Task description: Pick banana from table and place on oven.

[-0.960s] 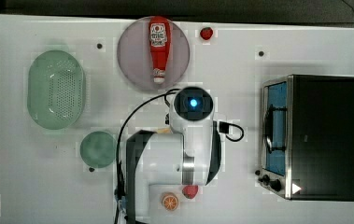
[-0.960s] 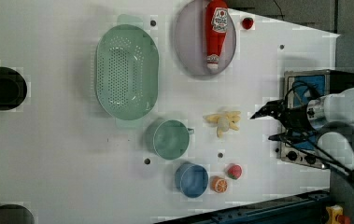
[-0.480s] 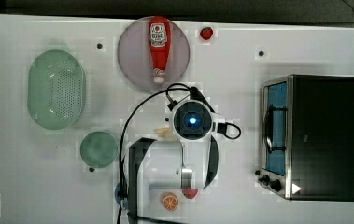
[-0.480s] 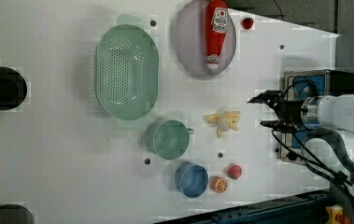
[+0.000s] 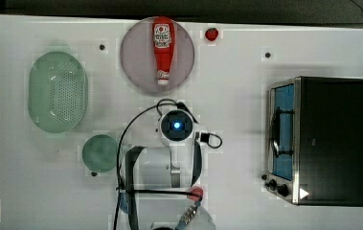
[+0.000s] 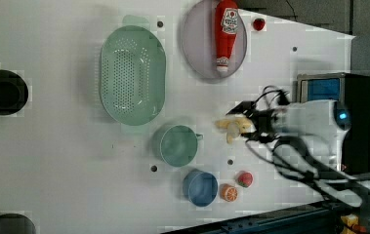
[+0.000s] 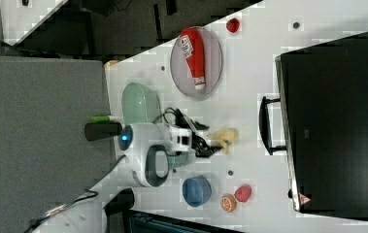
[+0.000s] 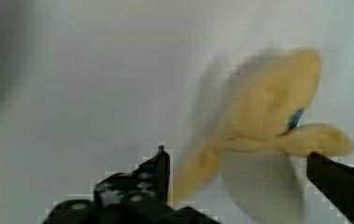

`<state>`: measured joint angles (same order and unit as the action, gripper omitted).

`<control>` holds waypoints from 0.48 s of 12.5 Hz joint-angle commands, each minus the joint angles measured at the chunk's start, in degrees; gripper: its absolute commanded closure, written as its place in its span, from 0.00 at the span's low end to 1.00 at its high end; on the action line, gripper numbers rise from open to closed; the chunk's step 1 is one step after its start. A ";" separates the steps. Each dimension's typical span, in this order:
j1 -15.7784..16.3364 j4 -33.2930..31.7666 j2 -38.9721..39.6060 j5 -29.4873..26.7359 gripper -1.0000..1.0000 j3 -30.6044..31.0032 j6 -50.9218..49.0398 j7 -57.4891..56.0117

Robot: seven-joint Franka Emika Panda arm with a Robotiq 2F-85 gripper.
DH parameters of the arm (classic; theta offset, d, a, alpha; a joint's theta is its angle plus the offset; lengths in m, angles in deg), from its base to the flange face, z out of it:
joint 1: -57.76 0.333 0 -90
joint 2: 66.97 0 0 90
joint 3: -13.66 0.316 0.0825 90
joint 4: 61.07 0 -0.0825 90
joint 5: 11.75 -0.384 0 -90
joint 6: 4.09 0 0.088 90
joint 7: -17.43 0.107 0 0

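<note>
The banana (image 6: 232, 127) lies on the white worktop (image 6: 65, 161), peeled open with its yellow skin flaps spread around a pale core. In the left view it sits just to the right of the green cup (image 6: 176, 145) and below the grey plate (image 6: 197, 48) that carries the red ketchup bottle (image 6: 225, 30). In the right view the banana (image 7: 224, 136) lies between the arm's wrist and the oven's (image 7: 337, 121) bar handle, apart from both.

The pincer (image 8: 235, 172) is spread wide, its two black fingers (image 8: 156, 179) standing on either side of the banana (image 8: 263, 121) in the wrist view, low over the worktop; whether they touch the fruit cannot be told. In the left view the pincer (image 6: 245, 123) reaches in from the right, its tips at the banana's right end.

The oven (image 5: 334, 141) stands at the top view's right, its black top bare and its blue glass door facing the arm. A green colander (image 5: 57, 98) rests at the top view's left. In the left view a blue cup (image 6: 200, 187), an orange slice (image 6: 230, 193) and a strawberry (image 6: 244, 179) sit in a group below the banana, and another small red fruit (image 6: 258, 24) lies beside the plate.
</note>
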<state>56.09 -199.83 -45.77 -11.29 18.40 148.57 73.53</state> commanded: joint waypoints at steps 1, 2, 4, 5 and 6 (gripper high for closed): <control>0.78 0.99 -0.58 0.23 0.15 -1.10 0.86 2.90; 0.78 0.99 -0.60 0.23 0.28 -1.20 1.32 2.90; 0.79 0.79 -0.57 0.23 0.53 -1.20 1.35 2.90; 0.80 0.85 -0.59 0.23 0.64 -1.21 1.37 2.90; 0.81 0.96 -0.69 0.23 0.75 -1.18 1.37 2.90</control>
<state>57.47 -200.50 -45.00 -10.56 17.74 150.08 73.56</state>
